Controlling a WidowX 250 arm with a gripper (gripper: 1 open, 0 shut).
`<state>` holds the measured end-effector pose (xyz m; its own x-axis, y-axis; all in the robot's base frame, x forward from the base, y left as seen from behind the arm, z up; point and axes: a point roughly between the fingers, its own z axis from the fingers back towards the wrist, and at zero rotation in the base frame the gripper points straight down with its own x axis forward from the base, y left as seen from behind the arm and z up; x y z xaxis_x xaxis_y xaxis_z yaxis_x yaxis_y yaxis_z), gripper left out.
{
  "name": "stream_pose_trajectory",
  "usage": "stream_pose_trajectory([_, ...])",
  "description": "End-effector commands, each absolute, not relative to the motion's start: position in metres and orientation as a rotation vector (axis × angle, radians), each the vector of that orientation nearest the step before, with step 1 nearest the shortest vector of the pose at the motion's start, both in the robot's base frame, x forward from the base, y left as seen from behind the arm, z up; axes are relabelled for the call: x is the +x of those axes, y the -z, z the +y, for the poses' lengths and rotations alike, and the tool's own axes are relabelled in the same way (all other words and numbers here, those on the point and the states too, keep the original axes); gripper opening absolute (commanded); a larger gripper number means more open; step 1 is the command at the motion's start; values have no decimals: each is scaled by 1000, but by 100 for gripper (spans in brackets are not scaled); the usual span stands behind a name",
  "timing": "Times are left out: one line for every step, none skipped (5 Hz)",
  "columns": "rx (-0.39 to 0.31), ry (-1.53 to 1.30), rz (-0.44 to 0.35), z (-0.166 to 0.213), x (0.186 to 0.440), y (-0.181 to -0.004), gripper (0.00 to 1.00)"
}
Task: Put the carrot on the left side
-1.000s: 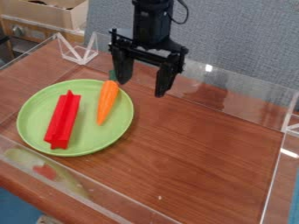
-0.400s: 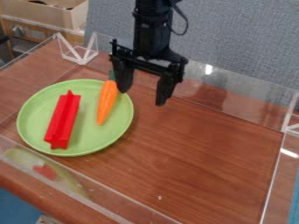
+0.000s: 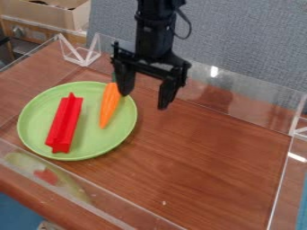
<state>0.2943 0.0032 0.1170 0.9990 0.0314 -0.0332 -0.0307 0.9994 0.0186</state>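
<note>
The carrot (image 3: 110, 103) is small, orange and tapered, lying on the right part of a light green plate (image 3: 96, 142), its thick end toward the back. Beside it on the plate's left lies a red grooved bar (image 3: 64, 121). My black gripper (image 3: 146, 92) points straight down just right of the carrot's thick end, hovering above the plate's rim. Its jaws stand wide open with nothing between them. The left finger (image 3: 124, 81) is close to the carrot's top; the right finger (image 3: 170, 89) is over the wood.
The brown wooden table (image 3: 204, 162) is ringed by low clear plastic walls (image 3: 258, 94). Cardboard boxes (image 3: 54, 13) stand behind at the upper left. A white wire frame (image 3: 82, 52) sits at the back left corner.
The gripper has dropped slightly toward the plate and stays open. The carrot and red bar have not moved.
</note>
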Motion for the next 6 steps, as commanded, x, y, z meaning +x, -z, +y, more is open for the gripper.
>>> stream_pose_trajectory([19,-78,-70,10,306,-156,100])
stream_pose_trajectory([12,-88,-70,10,301,-168,100])
stream_pose_trajectory([5,-113,-57,-1,295,-161,100])
stream_pose_trajectory([10,-135,-25,1,294,-147,100])
stream_pose_trajectory([14,-106,-4,7,296,-143,100])
stream_pose_trajectory([20,-75,24,11,296,-139,100])
